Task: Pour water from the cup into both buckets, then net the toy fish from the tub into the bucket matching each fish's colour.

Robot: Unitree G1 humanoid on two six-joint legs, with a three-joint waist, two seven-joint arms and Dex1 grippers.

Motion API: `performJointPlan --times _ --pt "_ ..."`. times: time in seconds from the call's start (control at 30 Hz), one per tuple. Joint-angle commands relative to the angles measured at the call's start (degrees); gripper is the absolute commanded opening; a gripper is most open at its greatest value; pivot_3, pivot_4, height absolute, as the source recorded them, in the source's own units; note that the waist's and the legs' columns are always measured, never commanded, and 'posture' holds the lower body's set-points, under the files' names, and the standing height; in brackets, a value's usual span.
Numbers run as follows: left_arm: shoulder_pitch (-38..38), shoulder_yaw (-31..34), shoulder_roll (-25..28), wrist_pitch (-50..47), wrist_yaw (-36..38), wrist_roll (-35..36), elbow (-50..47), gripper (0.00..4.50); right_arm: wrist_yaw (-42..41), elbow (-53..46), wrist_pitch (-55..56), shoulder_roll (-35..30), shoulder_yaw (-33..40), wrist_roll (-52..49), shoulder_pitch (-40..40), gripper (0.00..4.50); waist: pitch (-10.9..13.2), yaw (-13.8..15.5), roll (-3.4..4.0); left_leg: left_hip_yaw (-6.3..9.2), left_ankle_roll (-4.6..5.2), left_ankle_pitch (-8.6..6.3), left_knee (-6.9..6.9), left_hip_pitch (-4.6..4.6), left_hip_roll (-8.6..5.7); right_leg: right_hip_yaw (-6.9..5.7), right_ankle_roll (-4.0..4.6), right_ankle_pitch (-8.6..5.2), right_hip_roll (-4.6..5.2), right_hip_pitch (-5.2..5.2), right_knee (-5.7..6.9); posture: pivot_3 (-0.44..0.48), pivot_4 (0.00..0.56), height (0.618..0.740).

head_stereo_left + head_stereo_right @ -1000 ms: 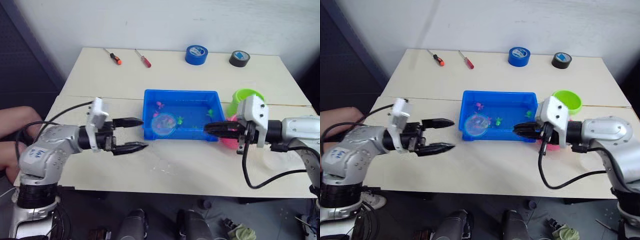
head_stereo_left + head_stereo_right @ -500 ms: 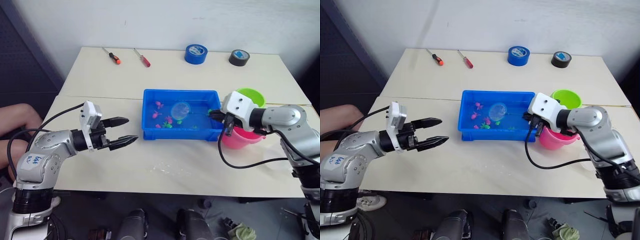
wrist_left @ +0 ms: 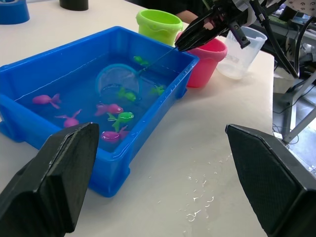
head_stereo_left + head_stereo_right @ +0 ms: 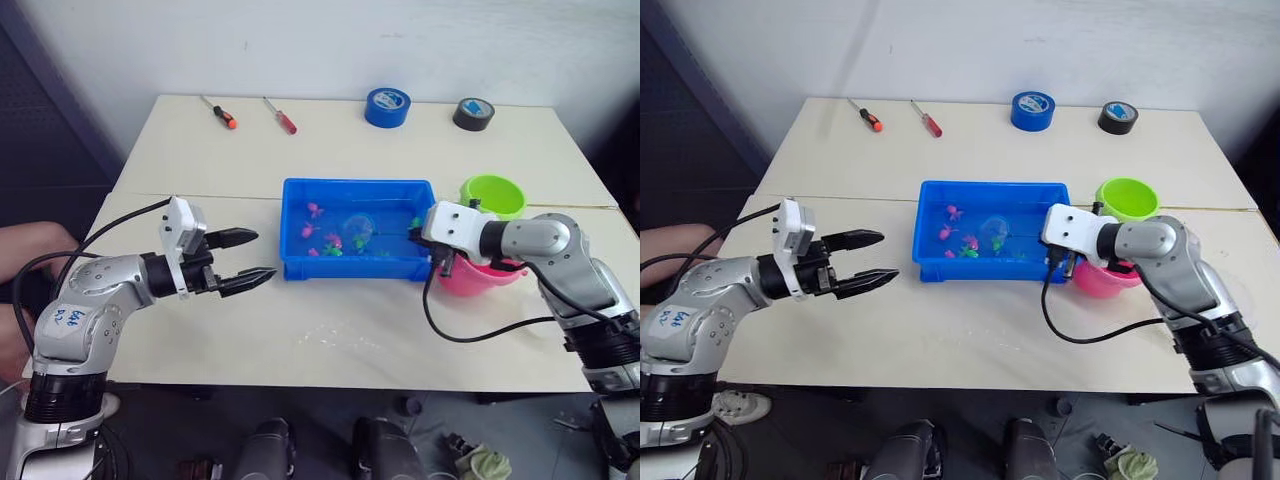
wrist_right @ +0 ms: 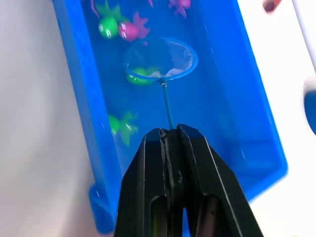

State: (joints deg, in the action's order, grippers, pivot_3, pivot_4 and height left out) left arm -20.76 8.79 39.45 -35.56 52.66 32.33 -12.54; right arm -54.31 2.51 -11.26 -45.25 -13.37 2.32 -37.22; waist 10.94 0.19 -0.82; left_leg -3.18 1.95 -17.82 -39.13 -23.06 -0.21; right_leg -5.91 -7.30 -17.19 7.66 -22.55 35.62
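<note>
net [image 5: 160, 60] in tub [image 5: 256, 123], among fish [image 5: 121, 127]

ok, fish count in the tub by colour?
Pink fish: 4
Green fish: 4, one of them at the net
Total: 8, all in the tub
</note>
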Motion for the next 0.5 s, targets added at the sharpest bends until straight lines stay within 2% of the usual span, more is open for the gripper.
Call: performJointPlan --times 0.03,0.23,0.5 --pt "-1.3 0.3 1.1 0.8 0.0 0.0 -1.3 4.47 0.4 0.5 1.9 -0.3 0.1 2.3 -1.0 0.0 0.0 -0.1 0.01 0.0 0.0 0.0 0.0 0.0 0.0 0.0 0.0 0.0 0.0 0.0 0.0 0.0 0.15 0.74" --pt "-1.3 0.2 1.4 1.1 0.0 -0.3 -1.0 4.47 0.9 2.7 6.1 -0.6 -0.5 6.5 -1.7 0.0 0.0 -0.3 0.02 0.01 0.0 0.0 0.0 0.0 0.0 0.0 0.0 0.0 0.0 0.0 0.0 0.0 0.15 0.74" --pt "0.6 0.1 3.2 3.0 0.8 -2.6 0.0 4.47 -0.2 3.5 2.7 5.6 0.2 3.4 -3.0 0.0 0.1 -0.5 0.11 0.0 -0.03 0.01 0.01 0.01 0.03 0.0 0.0 0.0 -0.03 -0.02 0.02 0.0 0.15 0.74"
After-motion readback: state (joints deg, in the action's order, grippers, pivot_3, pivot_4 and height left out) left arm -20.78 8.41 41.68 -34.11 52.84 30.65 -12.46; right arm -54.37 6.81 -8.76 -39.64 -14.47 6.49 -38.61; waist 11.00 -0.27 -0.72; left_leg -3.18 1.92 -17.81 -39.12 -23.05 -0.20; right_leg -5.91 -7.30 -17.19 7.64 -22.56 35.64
